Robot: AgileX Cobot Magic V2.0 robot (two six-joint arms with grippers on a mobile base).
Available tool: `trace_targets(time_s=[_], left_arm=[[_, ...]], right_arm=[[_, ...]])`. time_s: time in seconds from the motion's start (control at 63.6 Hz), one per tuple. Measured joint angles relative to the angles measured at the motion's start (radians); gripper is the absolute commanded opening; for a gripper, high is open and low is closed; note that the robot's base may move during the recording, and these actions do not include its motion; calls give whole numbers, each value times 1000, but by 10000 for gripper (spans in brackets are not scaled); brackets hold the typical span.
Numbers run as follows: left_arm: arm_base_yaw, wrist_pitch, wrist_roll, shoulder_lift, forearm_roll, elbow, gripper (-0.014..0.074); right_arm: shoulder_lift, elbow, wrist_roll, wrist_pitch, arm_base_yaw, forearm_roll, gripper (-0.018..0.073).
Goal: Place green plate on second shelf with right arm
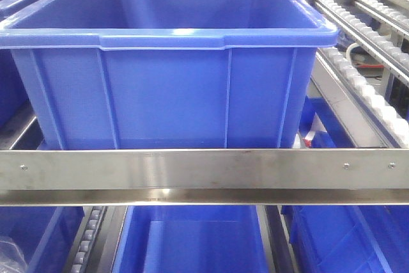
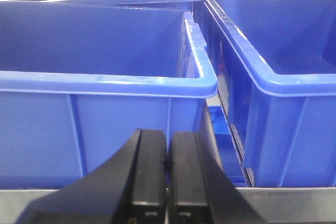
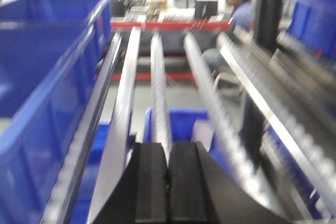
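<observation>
The green plate is out of view in every frame. In the left wrist view my left gripper [image 2: 167, 153] is shut, its black fingers pressed together with nothing between them, facing the front wall of a blue bin [image 2: 105, 85]. My right gripper [image 3: 168, 156] is also shut and empty in the right wrist view, hanging over the roller rails [image 3: 157, 82] of a rack. Neither gripper shows in the front view.
A large blue bin [image 1: 169, 36] fills the front view behind a steel rail [image 1: 204, 169], with further blue bins [image 1: 192, 238] on the level below. Roller tracks [image 1: 364, 62] run at the right. A person in blue [image 3: 239, 3] sits beyond the rack. A second blue bin [image 2: 273, 72] stands right of the left gripper.
</observation>
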Motion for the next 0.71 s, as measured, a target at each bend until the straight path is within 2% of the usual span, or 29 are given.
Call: trace_targets(time_s=[0.173,0.283,0.519,0.613,0.707], left_arm=[[0,0,0,0,0,0,130],[0,0,0,0,0,0,130],[0,-2,0,0,0,0,130],[0,-2,0,0,0,0,130],[0,-2,0,0,0,0,130]], right_arm=[[-2,100,-4,-105,0,14,50],[-42,147,-78,-144,0,53,50],[-133,171,-332,-139,0,286,50],[-135,171,-398,-129,0,383,50],[-135,171,-450,-114,0,439,50]])
